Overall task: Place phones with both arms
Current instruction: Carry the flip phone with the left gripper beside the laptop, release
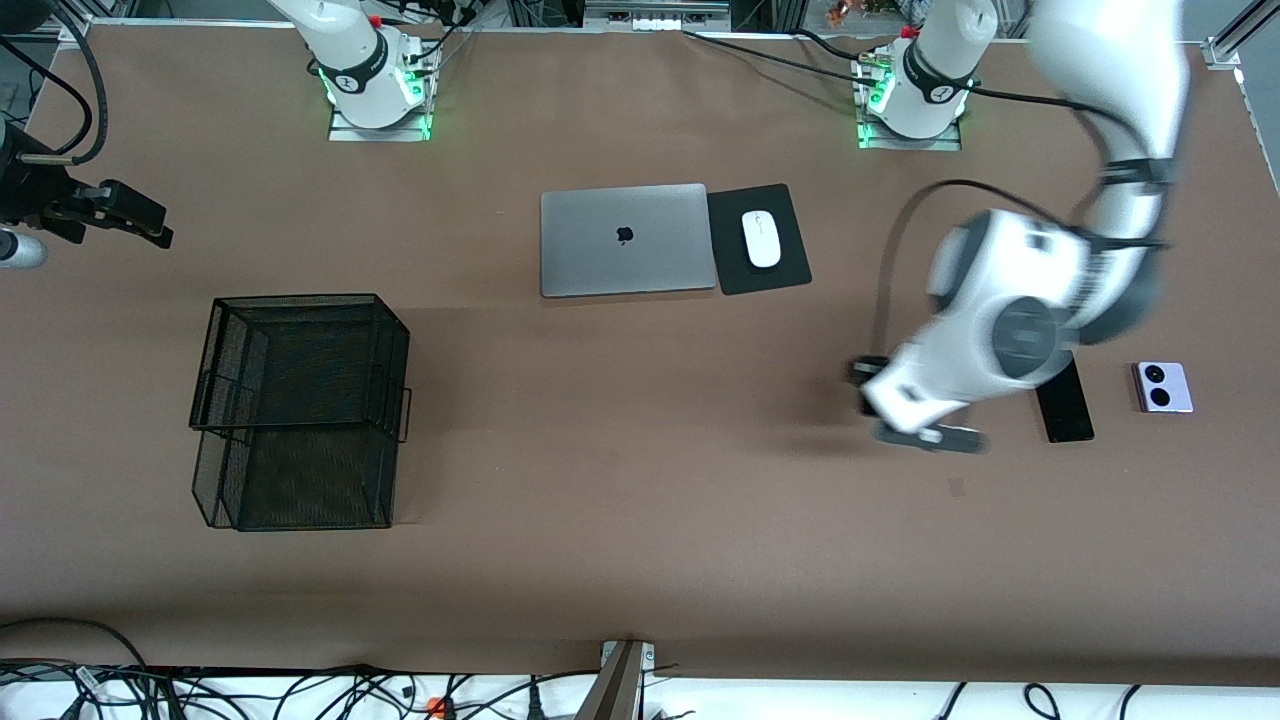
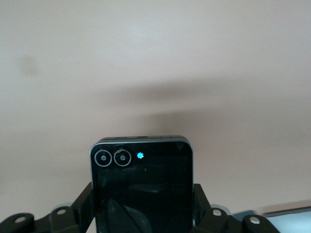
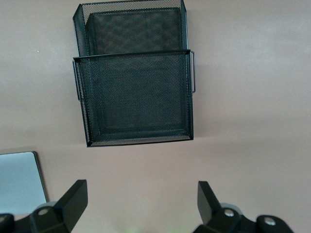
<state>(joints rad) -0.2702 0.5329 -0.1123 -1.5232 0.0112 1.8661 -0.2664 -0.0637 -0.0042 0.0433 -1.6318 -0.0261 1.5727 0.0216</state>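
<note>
Left claw (image 2: 143, 221) squeezes tight on my flip phone (image 2: 142, 184), up over the table (image 1: 640, 560) near the slim phone (image 1: 1064, 405) and the lavender phone (image 1: 1162, 386). Right claw (image 3: 141, 201) waits wide open with nothing in it, looking at the basket (image 3: 136, 94).

I logged a black mesh basket (image 3: 136, 92) on the table (image 3: 252, 121), right gripper (image 3: 141, 204) spread wide, laptop corner (image 3: 19, 179) beside it.

White arms (image 1: 985, 340), grey-black joints, black cables
</note>
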